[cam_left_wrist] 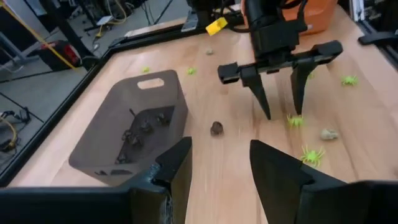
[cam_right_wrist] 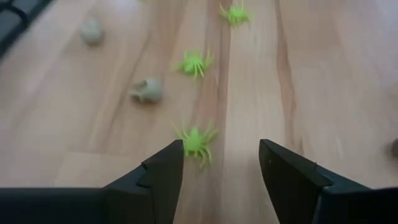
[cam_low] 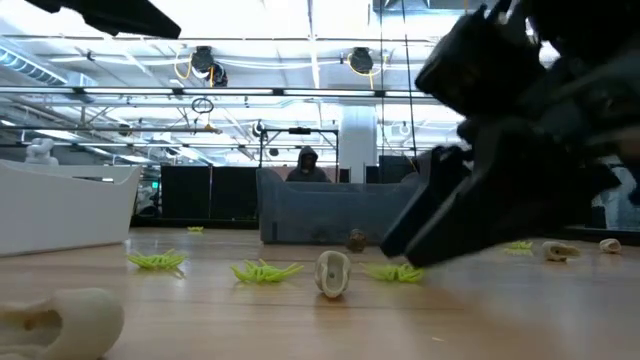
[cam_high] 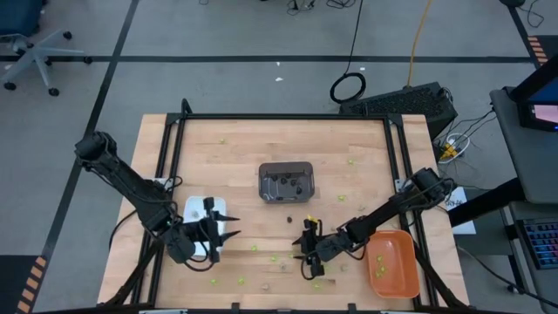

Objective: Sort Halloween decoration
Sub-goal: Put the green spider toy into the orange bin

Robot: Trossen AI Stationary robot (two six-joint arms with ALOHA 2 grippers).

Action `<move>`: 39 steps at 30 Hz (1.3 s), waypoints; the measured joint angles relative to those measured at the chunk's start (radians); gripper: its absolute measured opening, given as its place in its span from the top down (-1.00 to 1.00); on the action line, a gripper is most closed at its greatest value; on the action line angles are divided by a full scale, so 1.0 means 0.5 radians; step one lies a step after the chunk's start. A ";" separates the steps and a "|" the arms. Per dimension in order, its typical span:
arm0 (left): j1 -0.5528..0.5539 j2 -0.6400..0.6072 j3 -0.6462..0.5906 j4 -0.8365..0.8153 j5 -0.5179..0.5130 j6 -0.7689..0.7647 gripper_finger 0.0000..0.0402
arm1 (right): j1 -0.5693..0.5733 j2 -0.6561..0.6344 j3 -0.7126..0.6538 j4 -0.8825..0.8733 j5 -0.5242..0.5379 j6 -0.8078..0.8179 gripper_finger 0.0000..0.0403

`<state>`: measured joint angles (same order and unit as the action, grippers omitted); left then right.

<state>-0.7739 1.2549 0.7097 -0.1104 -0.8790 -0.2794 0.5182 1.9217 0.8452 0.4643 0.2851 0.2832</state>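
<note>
Now my right tool (cam_high: 308,258) hangs low over the pale wooden counter (cam_high: 261,148) with its two dark fingers spread and nothing between them; in the right wrist view a lime-green spider trinket (cam_right_wrist: 196,140) lies just ahead of the gap, closer to one finger than the other, so I judge the tool is lined up to come down around it. A second lime-green spider (cam_right_wrist: 195,63) and a pale tan skull-like trinket (cam_right_wrist: 148,90) sit a little farther on, apart from each other; they are loose on the wood, which is why I keep the fingers wide and pointed down rather than sweeping across.

My left tool (cam_high: 212,232) waits near the front left of the counter, just beside the white rectangular tray (cam_high: 192,208); its fingers also stand apart and hold nothing. From its wrist camera I see the dark grey plastic tray (cam_left_wrist: 112,130) with several dark brown-black trinkets (cam_left_wrist: 142,127) already inside, while one dark trinket (cam_left_wrist: 216,128) still lies on the wood between that tray and my right tool. The orange rectangular tray (cam_high: 394,263) sits at the front right, close to my right arm, with green pieces in it; that seems the natural home for the spider ahead; many green and tan pieces remain scattered, so the sorting looks well short of done.
</note>
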 joint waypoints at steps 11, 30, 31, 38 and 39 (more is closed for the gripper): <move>0.108 0.207 0.000 0.060 0.007 0.000 0.20 | -0.003 0.109 0.002 0.176 -0.042 0.009 0.06; 0.149 0.249 0.000 0.077 0.023 0.001 0.20 | -0.002 0.095 0.002 0.168 -0.066 -0.011 0.98; 0.149 0.249 0.000 0.090 0.023 0.000 0.20 | 0.000 0.079 0.002 0.156 -0.067 -0.032 0.99; 0.149 0.249 0.000 0.172 0.058 -0.002 0.20 | 0.002 -0.079 -0.002 0.165 -0.048 -0.233 1.00; 0.149 0.249 0.000 0.172 0.075 -0.001 0.20 | 0.002 -0.104 -0.002 0.161 -0.035 -0.264 1.00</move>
<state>-0.6994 1.3796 0.7097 -0.0242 -0.8415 -0.2799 0.5190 1.8698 0.8444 0.5447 0.2678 0.1512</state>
